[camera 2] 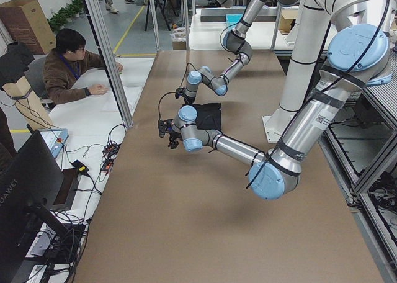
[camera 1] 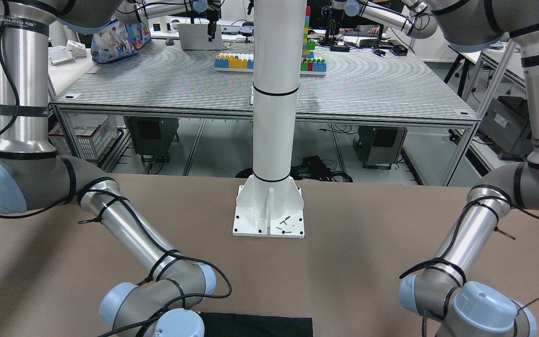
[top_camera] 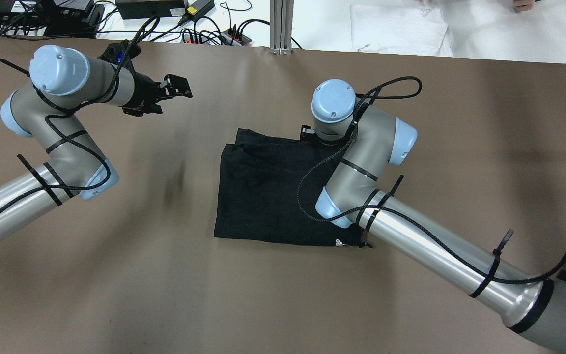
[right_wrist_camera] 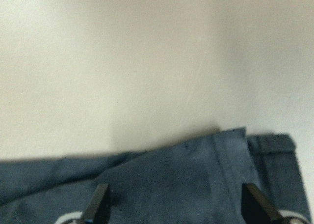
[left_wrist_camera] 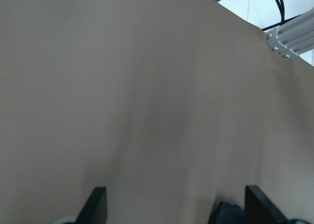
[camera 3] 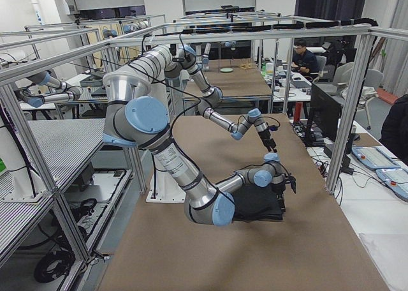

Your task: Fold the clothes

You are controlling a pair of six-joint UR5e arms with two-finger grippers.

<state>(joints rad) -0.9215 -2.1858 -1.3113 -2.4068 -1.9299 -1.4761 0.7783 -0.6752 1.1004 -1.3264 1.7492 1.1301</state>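
The clothes (top_camera: 263, 191) are one black garment lying folded flat in the middle of the brown table (top_camera: 165, 275); its near edge also shows in the front-facing view (camera 1: 255, 325). My right gripper (right_wrist_camera: 176, 207) hovers open over the garment's far edge, with dark fabric (right_wrist_camera: 171, 175) below its fingertips and nothing between them. From overhead it (top_camera: 306, 132) is mostly hidden under the wrist. My left gripper (top_camera: 177, 91) is held off to the left of the garment, over bare table. It (left_wrist_camera: 176, 207) is open and empty.
A white post (camera 1: 272, 93) on a base plate (camera 1: 269, 213) stands at the robot's side of the table. Cables and power strips (top_camera: 204, 34) and an aluminium upright (top_camera: 281, 24) line the far edge. A person (camera 2: 68, 66) sits at the neighbouring table.
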